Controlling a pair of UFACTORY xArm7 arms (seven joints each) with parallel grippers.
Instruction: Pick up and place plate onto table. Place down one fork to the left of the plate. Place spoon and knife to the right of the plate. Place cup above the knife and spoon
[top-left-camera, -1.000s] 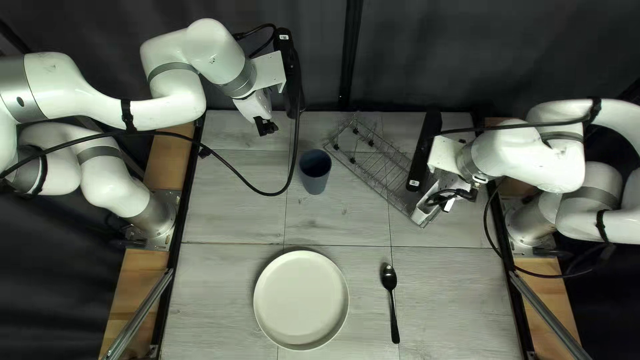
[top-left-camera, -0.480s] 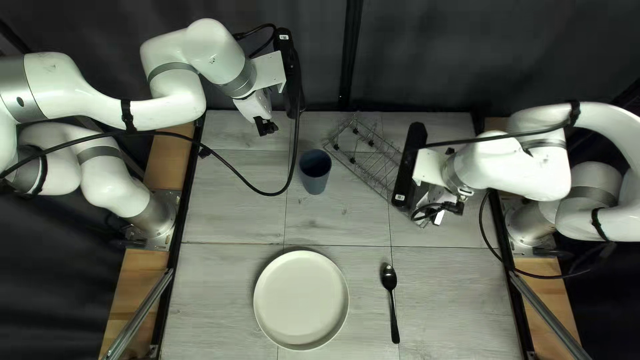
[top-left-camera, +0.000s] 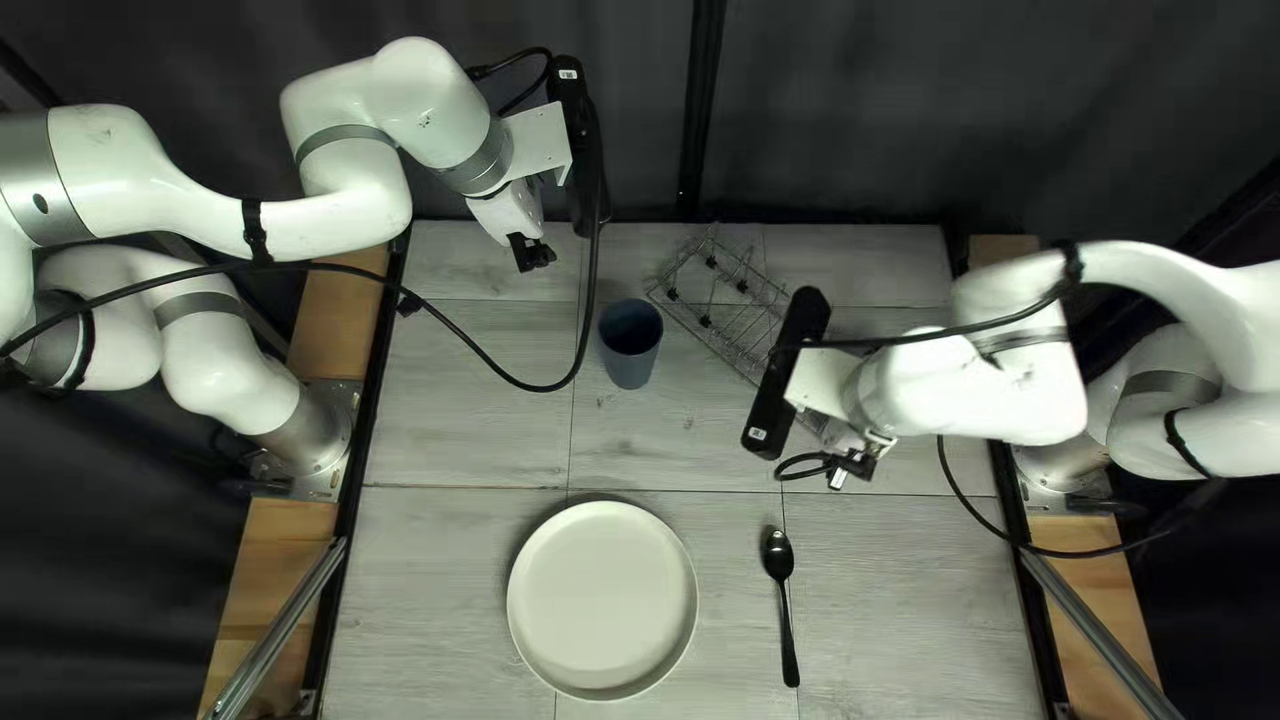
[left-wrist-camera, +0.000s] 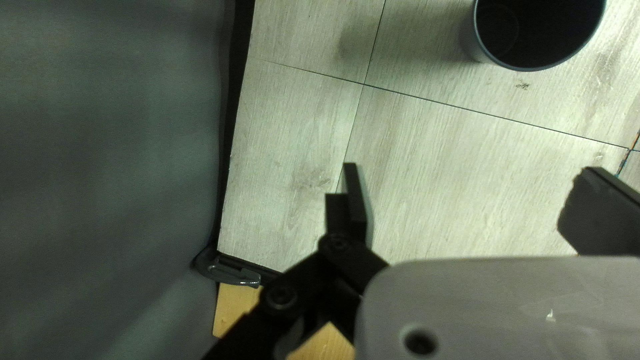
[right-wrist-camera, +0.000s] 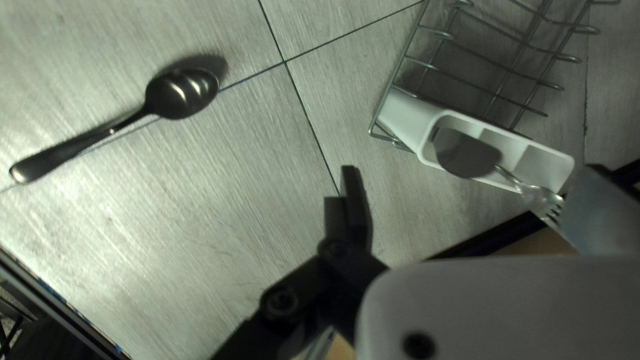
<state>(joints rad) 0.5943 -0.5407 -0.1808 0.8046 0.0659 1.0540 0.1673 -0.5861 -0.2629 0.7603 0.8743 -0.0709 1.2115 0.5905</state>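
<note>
Over the far part of the table, my left gripper (top-left-camera: 531,254) hangs beyond the blue cup (top-left-camera: 630,342). Nothing is between the spread fingers of the left gripper (left-wrist-camera: 470,203) in its wrist view; the cup (left-wrist-camera: 537,30) stands ahead. My right gripper (top-left-camera: 848,470) is above the table, between rack and spoon (top-left-camera: 779,555). The right wrist view shows the right gripper (right-wrist-camera: 475,200) open and empty. A fork (right-wrist-camera: 552,205) leans in the rack's white holder (right-wrist-camera: 410,120), beside one finger, with a dark rounded piece (right-wrist-camera: 463,153). The white plate (top-left-camera: 602,600) lies left of the spoon.
The wire rack (top-left-camera: 731,300) sits on the far half of the table, right of the cup, partly under my right arm. Black rails with wooden boards (top-left-camera: 340,327) run along both table sides. A cable from my left arm hangs over the table left of the cup.
My right arm has swung left and toward the table's near edge, off the rack's near end. My left arm, cup, plate and spoon have stayed where they were.
</note>
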